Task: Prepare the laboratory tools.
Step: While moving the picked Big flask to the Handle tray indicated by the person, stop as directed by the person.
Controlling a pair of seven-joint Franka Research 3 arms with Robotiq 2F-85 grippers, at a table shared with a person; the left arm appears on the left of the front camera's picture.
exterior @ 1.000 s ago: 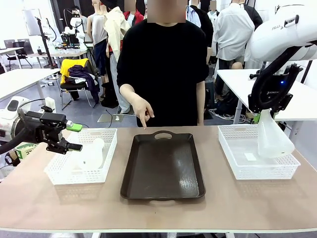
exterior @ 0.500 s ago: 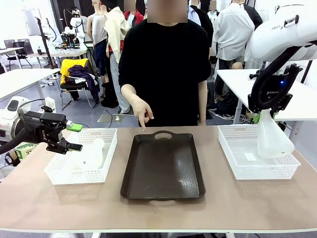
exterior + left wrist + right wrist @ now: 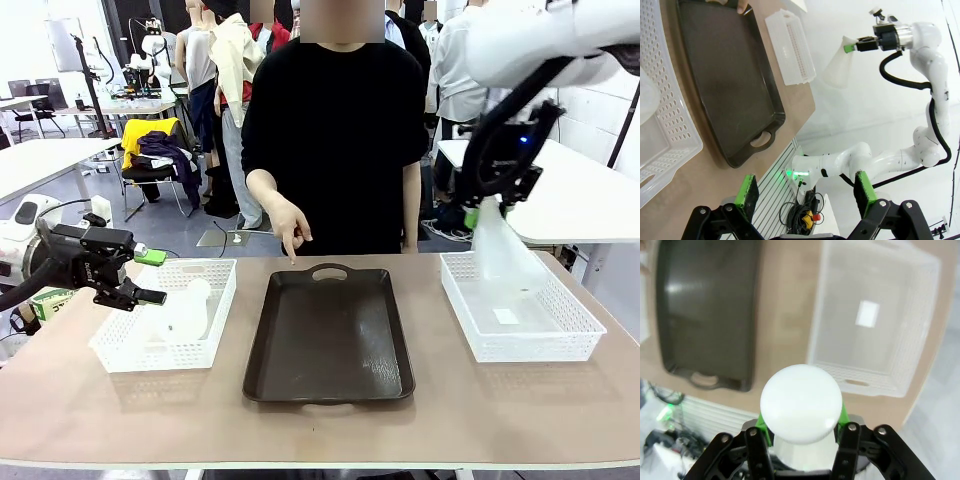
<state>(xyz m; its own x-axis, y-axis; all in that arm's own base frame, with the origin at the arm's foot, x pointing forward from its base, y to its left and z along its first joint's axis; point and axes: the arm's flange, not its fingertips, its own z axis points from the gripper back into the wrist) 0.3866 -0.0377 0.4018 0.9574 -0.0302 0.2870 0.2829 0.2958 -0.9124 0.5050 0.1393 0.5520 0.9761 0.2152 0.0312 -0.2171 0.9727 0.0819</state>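
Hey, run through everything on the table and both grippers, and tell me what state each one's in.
Left gripper: open, holding nothing, beside the left basket.
Right gripper: shut on the held flask at its neck.
Held flask: in the air, base down, by the right basket.
Other flask: leaning in the left basket, untouched.
Tray: empty.
Right basket: empty but for a small white patch.
Person's hand: pointing down at the tray's far edge.

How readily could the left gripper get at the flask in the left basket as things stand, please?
Probably yes: the left gripper hangs open beside the flask, which lies in the open-topped left basket with nothing covering it; only the basket's low wall lies between.
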